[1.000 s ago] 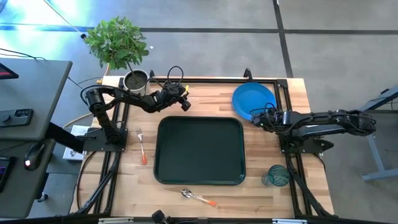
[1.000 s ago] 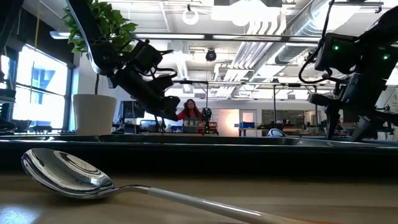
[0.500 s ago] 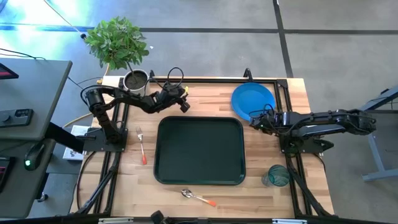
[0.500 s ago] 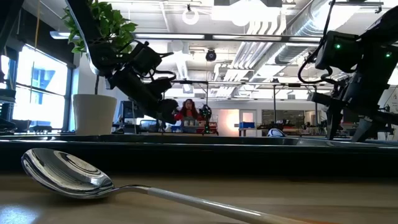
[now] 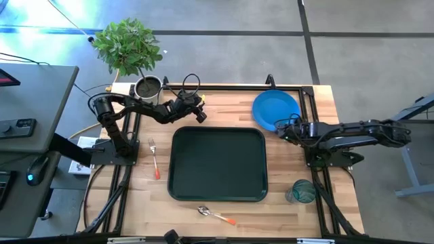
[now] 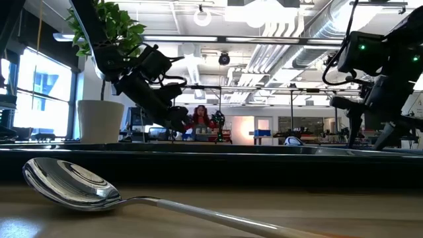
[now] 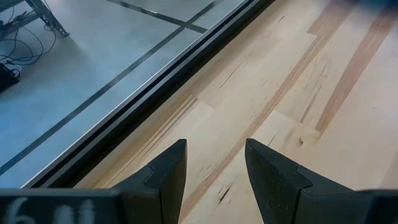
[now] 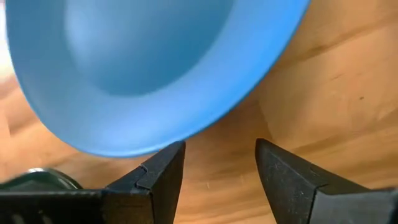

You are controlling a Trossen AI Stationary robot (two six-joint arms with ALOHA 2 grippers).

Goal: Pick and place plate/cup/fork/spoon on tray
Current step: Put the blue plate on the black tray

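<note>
The round blue plate (image 5: pixel 276 108) lies flat on the wooden table at the far right and fills the top of the right wrist view (image 8: pixel 143 68). My right gripper (image 5: pixel 280 130) is open just in front of the plate's near rim, touching nothing; bare wood shows between its fingers (image 8: pixel 217 163). My left gripper (image 5: pixel 202 114) is open and empty over bare wood beyond the tray's far left corner (image 7: pixel 214 163). The dark green tray (image 5: pixel 218 164) lies in the middle. The fork (image 5: pixel 154 158) lies left of it, the spoon (image 5: pixel 215 215) in front of it, and the teal cup (image 5: pixel 301 192) stands at its near right.
A white pot with a green plant (image 5: pixel 146 87) stands at the table's far left corner, beside my left arm. The spoon's bowl (image 6: pixel 69 185) fills the low view's foreground. A person (image 6: pixel 200 120) shows far off in the room behind.
My right gripper is almost where it was. My left gripper has barely moved. Both have stayed open.
</note>
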